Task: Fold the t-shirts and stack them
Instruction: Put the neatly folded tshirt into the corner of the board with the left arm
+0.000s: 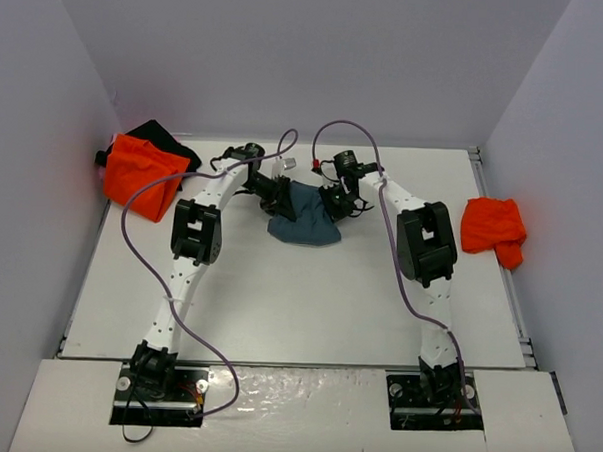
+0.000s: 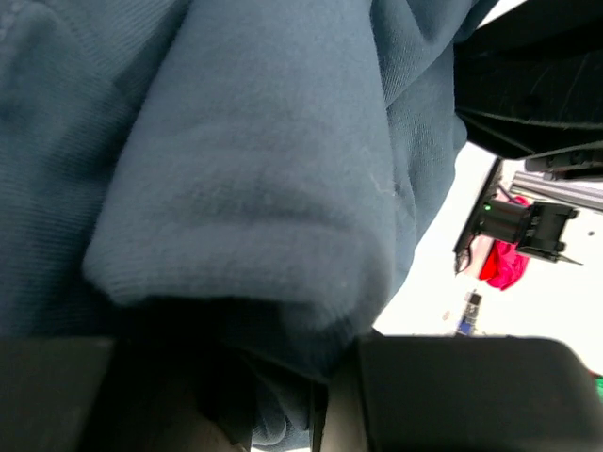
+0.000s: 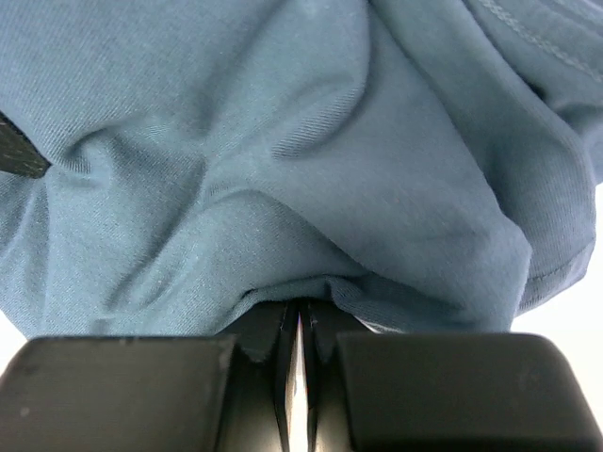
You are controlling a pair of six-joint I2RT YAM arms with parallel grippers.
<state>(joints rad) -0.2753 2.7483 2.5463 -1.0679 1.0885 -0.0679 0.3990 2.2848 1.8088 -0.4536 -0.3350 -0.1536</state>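
A blue t-shirt hangs bunched between both grippers at the back middle of the table, its lower part resting on the surface. My left gripper holds its left upper edge. In the left wrist view, blue cloth fills the frame and runs down between the dark fingers of the left gripper. My right gripper holds the right upper edge. In the right wrist view, the right gripper is nearly closed, pinching a fold of the blue t-shirt.
An orange t-shirt lies crumpled at the back left, on a black garment. Another orange t-shirt lies crumpled at the right edge, also glimpsed in the left wrist view. White walls enclose three sides.
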